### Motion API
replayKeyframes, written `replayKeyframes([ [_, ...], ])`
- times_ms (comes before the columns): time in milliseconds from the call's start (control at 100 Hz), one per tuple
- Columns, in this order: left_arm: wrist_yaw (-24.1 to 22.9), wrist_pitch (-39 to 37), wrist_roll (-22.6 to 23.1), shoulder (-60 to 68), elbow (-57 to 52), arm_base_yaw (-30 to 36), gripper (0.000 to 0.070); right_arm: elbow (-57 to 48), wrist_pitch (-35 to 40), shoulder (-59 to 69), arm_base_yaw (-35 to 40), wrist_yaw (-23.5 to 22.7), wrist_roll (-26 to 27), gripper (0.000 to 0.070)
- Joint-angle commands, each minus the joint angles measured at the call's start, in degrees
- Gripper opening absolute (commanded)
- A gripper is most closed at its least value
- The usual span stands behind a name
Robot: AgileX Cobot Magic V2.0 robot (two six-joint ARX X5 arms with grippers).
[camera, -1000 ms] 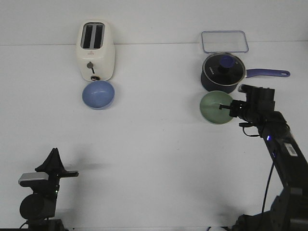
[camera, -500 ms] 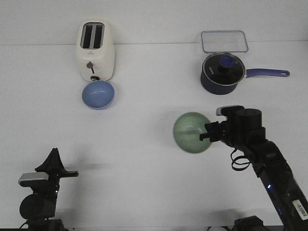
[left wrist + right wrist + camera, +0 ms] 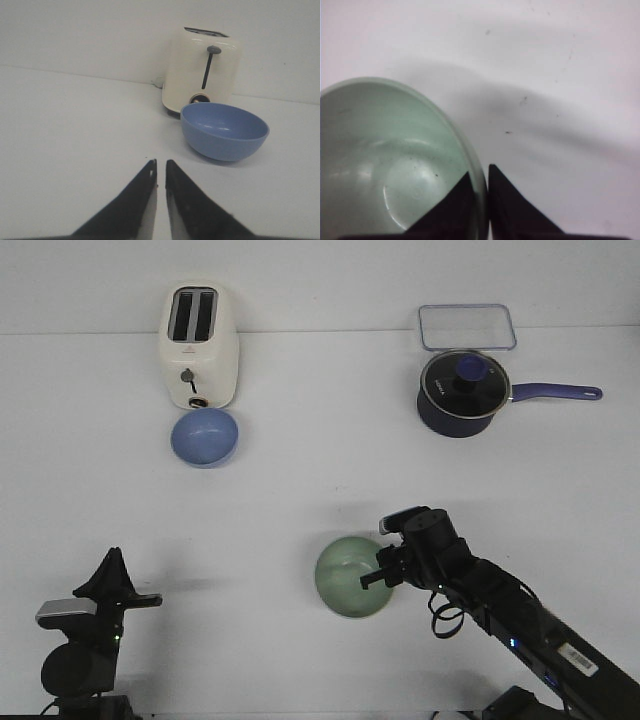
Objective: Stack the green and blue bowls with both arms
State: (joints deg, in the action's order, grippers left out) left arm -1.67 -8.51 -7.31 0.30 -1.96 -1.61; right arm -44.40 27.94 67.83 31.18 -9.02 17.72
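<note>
The pale green bowl (image 3: 351, 577) is held above the table at front centre, its rim pinched between the fingers of my right gripper (image 3: 380, 576). In the right wrist view one finger is inside the green bowl (image 3: 390, 165) and one outside, with the gripper (image 3: 481, 176) shut on the rim. The blue bowl (image 3: 205, 436) sits on the table just in front of the toaster, and also shows in the left wrist view (image 3: 225, 131). My left gripper (image 3: 160, 162) is shut and empty, at the front left (image 3: 112, 570), well short of the blue bowl.
A cream toaster (image 3: 200, 345) stands at the back left. A dark navy saucepan (image 3: 463, 392) with a glass lid and a clear lidded container (image 3: 467, 326) are at the back right. The table (image 3: 320, 490) is white.
My right arm has carried the green bowl from beside the saucepan toward the front centre of the table. The left arm and the blue bowl have not moved.
</note>
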Motion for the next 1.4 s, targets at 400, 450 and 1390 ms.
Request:
replayKeyframes([
  [400,-0.02,-2.01,-16.57,-0.07,0.68,0.02,0.0012,-0.17,-4.13,5.11,0.85,-1.49,-0.26,0.0309],
  [450,-0.02,-2.08,-18.86,-0.07,0.22,0.02,0.0012,-0.39,-4.24,3.98,0.15,-1.53,-0.74,0.0310],
  [1390,9.66,11.39,-12.17,68.13,-47.74,0.04,0.0457,-1.44,-0.63,-19.76,-9.40,-1.44,-4.72,0.0308],
])
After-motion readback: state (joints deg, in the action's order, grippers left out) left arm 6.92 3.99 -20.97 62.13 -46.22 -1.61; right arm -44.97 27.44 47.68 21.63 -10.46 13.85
